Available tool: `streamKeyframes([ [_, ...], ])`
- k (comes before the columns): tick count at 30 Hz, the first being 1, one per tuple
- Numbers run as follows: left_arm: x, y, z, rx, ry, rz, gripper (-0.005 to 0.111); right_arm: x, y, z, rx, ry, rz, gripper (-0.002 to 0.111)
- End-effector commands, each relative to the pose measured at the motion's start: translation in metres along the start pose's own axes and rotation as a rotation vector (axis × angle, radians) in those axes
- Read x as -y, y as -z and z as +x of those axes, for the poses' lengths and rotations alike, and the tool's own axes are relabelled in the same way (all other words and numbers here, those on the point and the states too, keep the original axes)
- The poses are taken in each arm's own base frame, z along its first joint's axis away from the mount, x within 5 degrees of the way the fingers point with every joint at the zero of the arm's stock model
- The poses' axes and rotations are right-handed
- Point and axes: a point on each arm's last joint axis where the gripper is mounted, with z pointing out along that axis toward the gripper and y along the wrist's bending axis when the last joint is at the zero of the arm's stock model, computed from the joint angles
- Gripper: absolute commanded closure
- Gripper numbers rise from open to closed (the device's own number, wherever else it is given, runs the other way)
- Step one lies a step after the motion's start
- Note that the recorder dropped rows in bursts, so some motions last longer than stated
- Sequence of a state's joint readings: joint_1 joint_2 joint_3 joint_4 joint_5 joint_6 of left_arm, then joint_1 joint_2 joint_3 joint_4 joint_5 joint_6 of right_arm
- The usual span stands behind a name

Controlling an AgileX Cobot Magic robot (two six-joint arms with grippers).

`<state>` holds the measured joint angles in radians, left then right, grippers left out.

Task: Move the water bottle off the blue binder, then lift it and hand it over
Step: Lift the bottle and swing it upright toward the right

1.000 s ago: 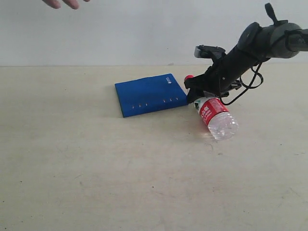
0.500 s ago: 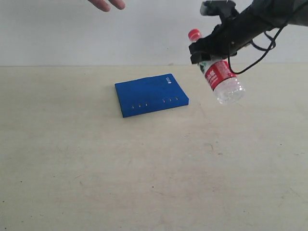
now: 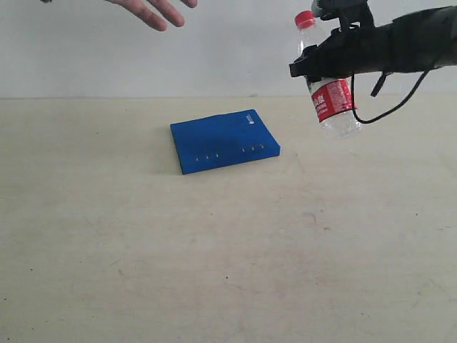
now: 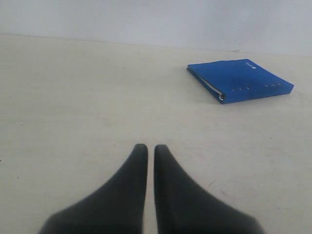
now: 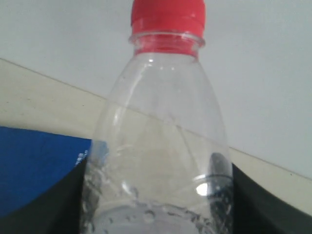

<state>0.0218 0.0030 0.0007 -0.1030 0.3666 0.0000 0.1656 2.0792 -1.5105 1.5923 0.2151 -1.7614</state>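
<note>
My right gripper (image 3: 314, 66) is shut on the water bottle (image 3: 330, 100), holding it nearly upright in the air at the upper right, red cap (image 3: 305, 19) on top. In the right wrist view the clear bottle (image 5: 161, 146) fills the frame between both black fingers. The blue binder (image 3: 223, 140) lies flat on the table, left of and below the bottle, with nothing on it. It also shows in the left wrist view as the blue binder (image 4: 241, 80), far ahead. My left gripper (image 4: 150, 148) hovers low over bare table, its fingers nearly touching, empty.
A person's hand (image 3: 153, 10) reaches in at the top of the exterior view, left of the bottle and above the binder. The beige table (image 3: 214, 250) meets a pale wall behind.
The right gripper has lifted the bottle from the table beside the binder up into the air and turned it more upright. The hand has come further right and lower.
</note>
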Motion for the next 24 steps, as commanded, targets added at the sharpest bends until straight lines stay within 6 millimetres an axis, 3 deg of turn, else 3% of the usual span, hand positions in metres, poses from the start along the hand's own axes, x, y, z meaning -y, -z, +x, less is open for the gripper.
streamKeyframes([
  [1, 0.001, 0.000, -0.001, 0.010, 0.002, 0.010, 0.102, -0.002, 0.044, -0.022, 0.147, 0.049, -0.169, 0.107],
  [5, 0.001, 0.000, -0.001, 0.010, 0.002, 0.010, 0.102, 0.020, 0.107, -0.030, 0.237, 0.071, -0.192, 0.107],
  [8, 0.001, 0.000, -0.001, 0.010, 0.002, 0.010, 0.102, 0.034, 0.148, -0.011, 0.244, 0.112, -0.162, 0.107],
  [12, 0.001, 0.000, -0.001, 0.010, 0.002, 0.010, 0.102, 0.029, 0.131, 0.029, 0.123, 0.061, -0.171, 0.107],
  [15, 0.001, 0.000, -0.001, 0.010, 0.002, 0.010, 0.102, 0.016, 0.118, 0.058, -0.103, -0.011, -0.276, 0.107],
  [18, 0.001, 0.000, -0.001, 0.010, 0.002, 0.010, 0.102, 0.009, 0.115, 0.084, -0.348, 0.043, -0.310, 0.107],
  [24, 0.001, 0.000, -0.001, 0.010, 0.002, 0.010, 0.102, 0.002, 0.102, 0.122, -0.621, 0.059, -0.322, 0.107],
])
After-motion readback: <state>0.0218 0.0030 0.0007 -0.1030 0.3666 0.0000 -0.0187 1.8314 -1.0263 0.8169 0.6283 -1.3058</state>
